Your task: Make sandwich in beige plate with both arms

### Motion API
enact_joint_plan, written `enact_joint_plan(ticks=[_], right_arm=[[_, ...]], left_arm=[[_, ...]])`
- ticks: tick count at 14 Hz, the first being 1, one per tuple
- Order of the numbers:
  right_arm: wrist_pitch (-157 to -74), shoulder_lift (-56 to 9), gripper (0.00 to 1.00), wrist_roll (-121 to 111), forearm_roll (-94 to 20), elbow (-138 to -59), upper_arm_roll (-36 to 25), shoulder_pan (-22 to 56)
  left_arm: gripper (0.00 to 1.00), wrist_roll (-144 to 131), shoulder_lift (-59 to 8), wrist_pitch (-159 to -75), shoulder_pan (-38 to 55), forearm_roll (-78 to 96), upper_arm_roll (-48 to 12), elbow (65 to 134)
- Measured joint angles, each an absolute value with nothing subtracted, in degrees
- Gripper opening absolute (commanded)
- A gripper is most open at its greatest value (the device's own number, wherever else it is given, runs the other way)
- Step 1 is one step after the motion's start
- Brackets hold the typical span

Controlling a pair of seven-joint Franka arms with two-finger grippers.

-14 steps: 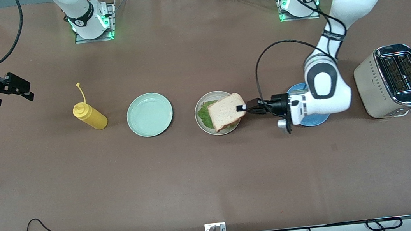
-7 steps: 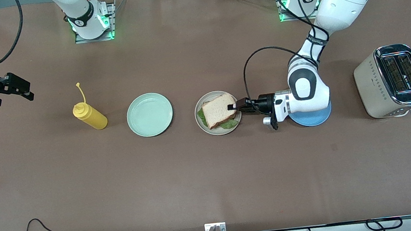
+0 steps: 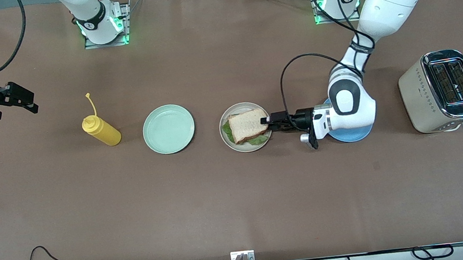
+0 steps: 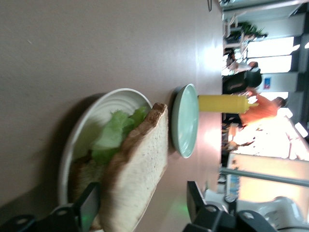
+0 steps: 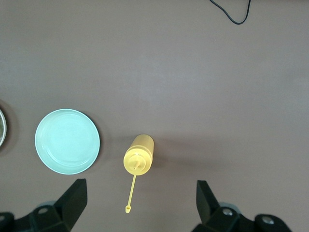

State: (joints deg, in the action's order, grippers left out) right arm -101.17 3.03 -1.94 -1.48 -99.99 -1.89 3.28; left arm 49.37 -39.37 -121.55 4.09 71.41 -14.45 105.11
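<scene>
1. Sandwich [image 3: 248,125] lies in the beige plate [image 3: 227,139], mid-table: top toast slice [image 4: 137,179] over lettuce [image 4: 113,137].
2. Left gripper [image 3: 267,124] sits at the toast edge facing the left arm's end of the table, fingers [image 4: 89,205] spread either side of the slice, released. The likely next move is a straight retreat that way.
3. Right gripper [image 3: 18,99] waits open over the table edge at the right arm's end, well apart.
4. Counts: three plates, namely beige, mint plate [image 3: 168,129], blue plate [image 3: 349,135]; one yellow bottle [image 3: 101,130]; one toaster [image 3: 443,90].
</scene>
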Motion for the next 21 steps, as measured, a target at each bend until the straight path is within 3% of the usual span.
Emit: enact_joint_plan(ticks=[9,13,18,21], right_arm=[[-101.4,3.0,1.0,-1.9,-1.5,-99.5,-1.9,3.3],[-101.4,3.0,1.0,-2.0,-1.2,-99.3,-1.9,3.2],[-101.3,3.0,1.0,-2.0,-0.9,-99.3,-1.9,3.2],[-101.3,3.0,1.0,-2.0,-0.9,-99.3,-1.9,3.2]], left_arm=[[1.0,41.1,-30.2,-118.4,1.2,42.4,-13.0,104.2],[1.0,33.2,-28.1,-108.0,-2.3,26.6,-12.8,100.5],[1.0,15.0,-25.9,-87.9,-3.0,7.8,-13.1,88.3],[1.0,7.5,-22.8,-80.4,-2.8,0.6,-13.4,83.0]])
